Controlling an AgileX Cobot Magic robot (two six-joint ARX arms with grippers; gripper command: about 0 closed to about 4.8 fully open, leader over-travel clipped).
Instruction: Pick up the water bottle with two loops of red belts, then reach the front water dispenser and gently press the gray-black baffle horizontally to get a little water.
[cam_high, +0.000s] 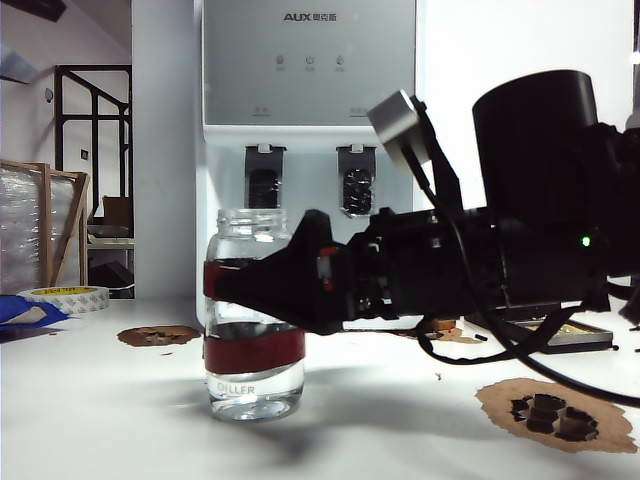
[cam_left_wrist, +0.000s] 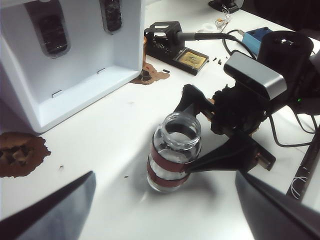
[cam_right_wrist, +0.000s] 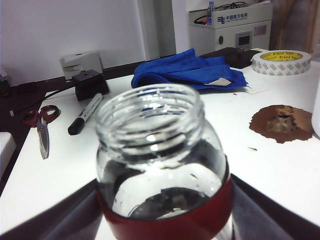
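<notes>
Right end effector straddling the water bottle
Its fingers are flanking the bottle's upper red band, contact unclear; left end effector is hovering nearby, spread wide and empty.

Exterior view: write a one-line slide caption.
Right gripper straddles the banded water bottle standing before the water dispenser.

Clear glass water bottle with two dark-red bands stands upright, open-mouthed, before the white water dispenser and its gray-black baffle.
</notes>
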